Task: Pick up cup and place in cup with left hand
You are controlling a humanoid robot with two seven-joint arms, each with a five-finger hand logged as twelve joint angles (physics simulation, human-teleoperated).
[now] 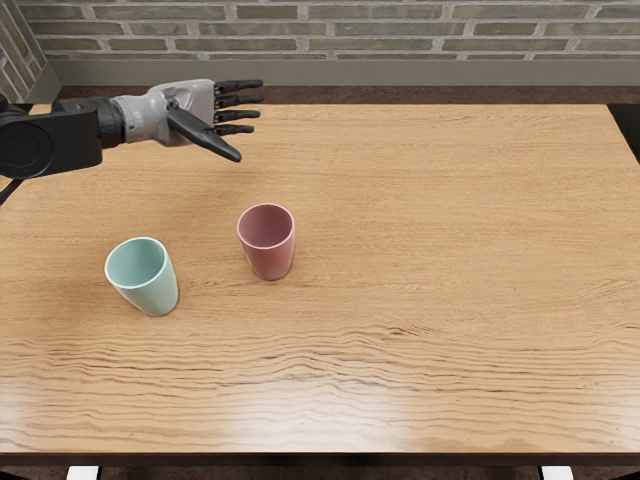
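My left hand (241, 123) reaches in from the left edge near the table's far side, fingers spread and pointing right, holding nothing. A pink cup (270, 258) stands upright on the table, below the hand in the head view and apart from it. To its left and slightly nearer the front edge is a light teal cup (153, 291), also upright with its opening showing. The two cups do not touch.
The wooden table (450, 250) reaches across most of the view, with its front edge near the bottom. Behind its far edge is a brick wall (350, 30) with a grey baseboard.
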